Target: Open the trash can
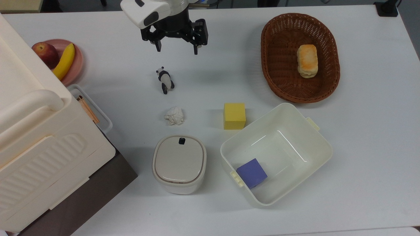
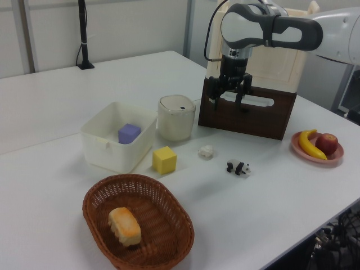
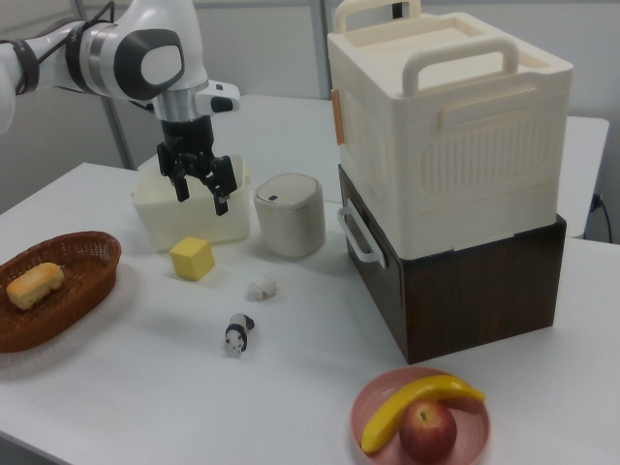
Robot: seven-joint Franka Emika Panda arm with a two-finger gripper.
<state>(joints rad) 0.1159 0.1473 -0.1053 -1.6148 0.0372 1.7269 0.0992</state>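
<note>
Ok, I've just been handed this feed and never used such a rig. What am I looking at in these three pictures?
One robot arm ends in a two-finger gripper, open and holding nothing, raised above the white table. One camera looks down from above; two look from opposite sides. On the table: the trash can with its lid shut, a white tub holding a purple block, a yellow block, crumpled paper, a toy panda, a basket with bread, a plate with an apple and a banana, and a big cream box.
</note>
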